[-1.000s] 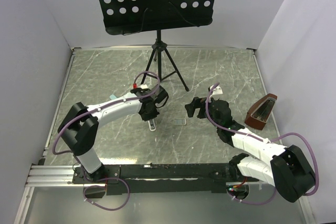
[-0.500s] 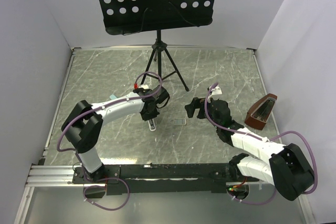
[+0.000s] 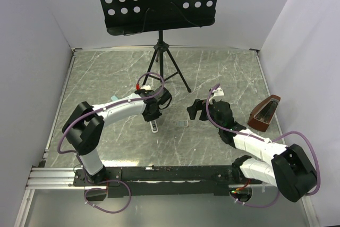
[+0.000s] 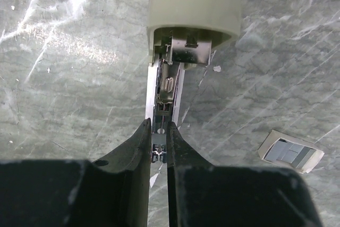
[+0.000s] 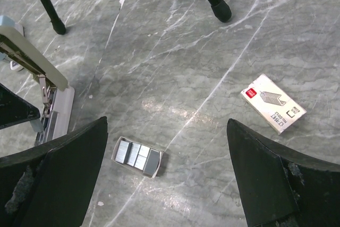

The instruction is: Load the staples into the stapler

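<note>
You are early in the job. The stapler (image 4: 191, 14) lies open on the tabletop (image 3: 106, 78), its cream top swung up and back, so the metal channel is bare. Your left hand (image 4: 159, 136) is pressed almost together, pinching the thin metal part at the near end of that channel and holding the stapler down. From the left wrist view, the channel does not look loaded, though its far end is hard to read.

The staples (image 5: 137, 156) are not yet picked up. They lie as several flat grey strips in a small open white tray on the tabletop, just beside the stapler and between your two hands. The little white staple box (image 5: 273, 103) lies well apart from them, farther out on the right. Your right hand (image 5: 164, 179) is spread wide and holds nothing. It hangs above the tabletop with the staples showing between its fingers, a little toward the left one.

What is left, as far as you can judge: bring the right hand down over the grey strips, pinch one, set it into the open channel, then shut the top.

Against the earlier top view, very little differs. Your left arm's elbow has swung slightly inward, and your right hand has hardly moved. The stapler, staples and box lie where they did, and neither hand has changed its spread.
</note>
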Motion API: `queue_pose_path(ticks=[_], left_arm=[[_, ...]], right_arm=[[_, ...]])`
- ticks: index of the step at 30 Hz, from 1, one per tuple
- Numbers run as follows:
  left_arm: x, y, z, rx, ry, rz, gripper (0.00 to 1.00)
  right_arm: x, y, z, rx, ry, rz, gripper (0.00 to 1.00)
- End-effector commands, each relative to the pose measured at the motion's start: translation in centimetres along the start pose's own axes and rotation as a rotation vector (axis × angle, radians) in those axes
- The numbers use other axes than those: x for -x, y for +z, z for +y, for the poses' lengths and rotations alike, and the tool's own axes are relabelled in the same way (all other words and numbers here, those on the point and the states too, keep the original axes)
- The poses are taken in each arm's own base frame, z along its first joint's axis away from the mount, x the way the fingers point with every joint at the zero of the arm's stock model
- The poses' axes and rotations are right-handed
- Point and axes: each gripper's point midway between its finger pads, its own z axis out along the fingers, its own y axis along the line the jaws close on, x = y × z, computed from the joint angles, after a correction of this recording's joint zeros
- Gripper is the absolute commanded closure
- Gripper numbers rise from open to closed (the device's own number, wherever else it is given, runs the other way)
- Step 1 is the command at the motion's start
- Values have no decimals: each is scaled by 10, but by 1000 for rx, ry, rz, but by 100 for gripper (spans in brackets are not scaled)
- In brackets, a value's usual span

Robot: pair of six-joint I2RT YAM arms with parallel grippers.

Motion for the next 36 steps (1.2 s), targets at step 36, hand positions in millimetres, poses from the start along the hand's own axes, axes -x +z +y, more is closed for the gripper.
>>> queue_pose_path(ticks=[36], left_arm=[[-1,-1,-2,-13,-41,-3,99]], right_arm=[[18,5,7,24,-12,-44,0]])
